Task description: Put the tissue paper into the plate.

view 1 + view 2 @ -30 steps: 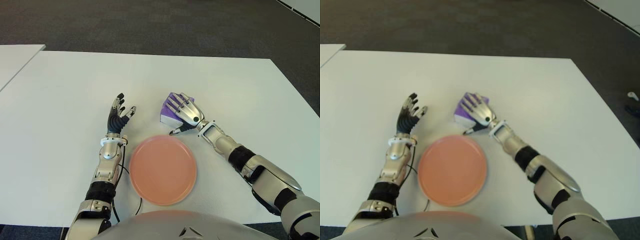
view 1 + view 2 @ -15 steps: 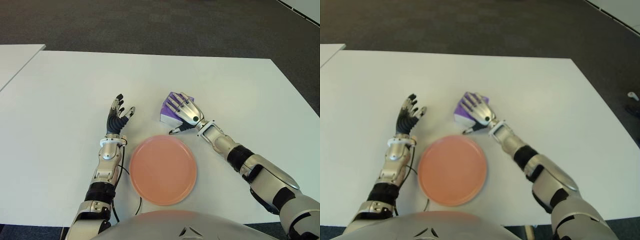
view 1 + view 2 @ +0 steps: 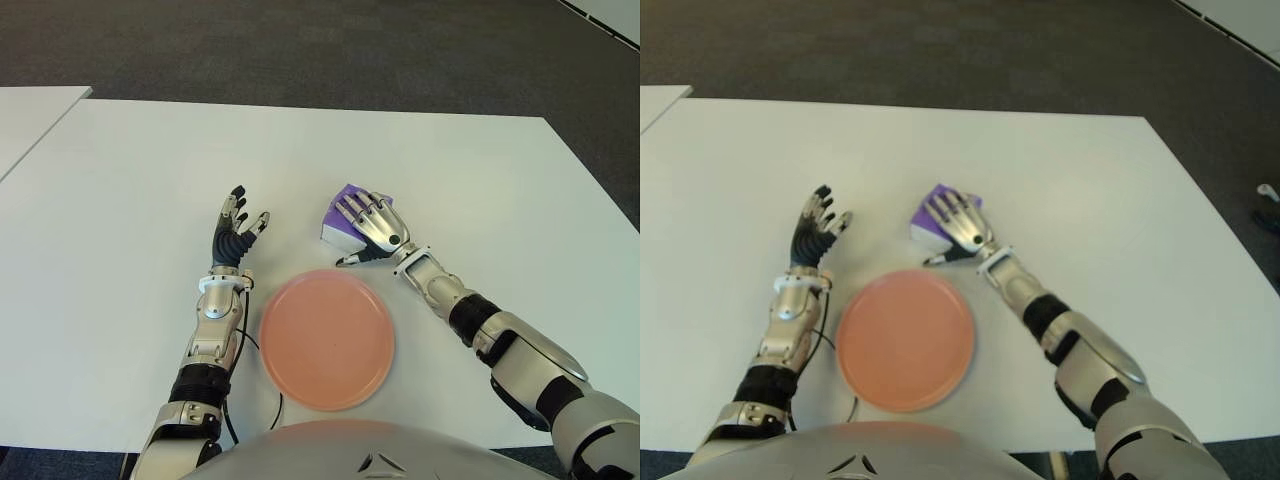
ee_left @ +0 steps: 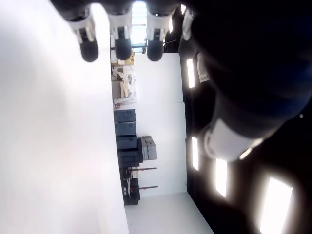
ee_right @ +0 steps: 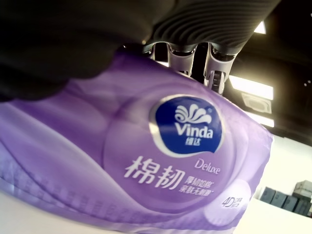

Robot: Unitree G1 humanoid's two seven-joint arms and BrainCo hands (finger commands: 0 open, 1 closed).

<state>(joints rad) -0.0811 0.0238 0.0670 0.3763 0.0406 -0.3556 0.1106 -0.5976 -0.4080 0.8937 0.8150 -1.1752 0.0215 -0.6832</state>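
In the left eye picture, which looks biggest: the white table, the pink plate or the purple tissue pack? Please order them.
1. Table, by far the largest.
2. Plate, a wide pink disc.
3. Tissue pack, smallest, though the right hand lies over it and hides much of it, so it may be larger than it looks.

An office or lab room: plain white table on dark grey carpet, rows of ceiling light panels, white walls and dark cabinets stacked along one.
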